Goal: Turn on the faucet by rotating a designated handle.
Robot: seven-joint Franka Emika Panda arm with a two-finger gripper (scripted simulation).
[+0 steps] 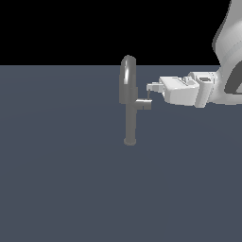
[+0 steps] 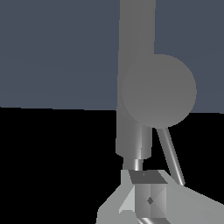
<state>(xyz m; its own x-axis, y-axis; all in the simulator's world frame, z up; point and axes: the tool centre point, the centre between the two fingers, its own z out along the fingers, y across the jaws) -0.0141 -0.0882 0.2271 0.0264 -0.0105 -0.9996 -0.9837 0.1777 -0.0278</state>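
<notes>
Although the approach looks finished, the turning of the handle [image 1: 145,101] is judged to be barely begun, if begun at all. The handle is seen on the side of the faucet [image 1: 129,106] toward the exterior view's right, about halfway up the column: a short stub runs out sideways and ends in a thin lever that points upward. The faucet itself stands upright on the tabletop [image 1: 56,179], near the middle of the exterior view, with its arched spout on top.

The gripper [image 1: 149,88] is held level at the lever's height, reaching in from the exterior view's right, and its fingertips are seen at the lever's upper end, touching it or just beside it. Whether the fingers are closed on the lever or merely set against it cannot be told; in the wrist view the lever [image 2: 171,155] is seen as a slanting rod beside the stub's round end, and the fingers are not clearly shown.

What is left, by this judgement, is the sweep of the lever around the stub's axis.
</notes>
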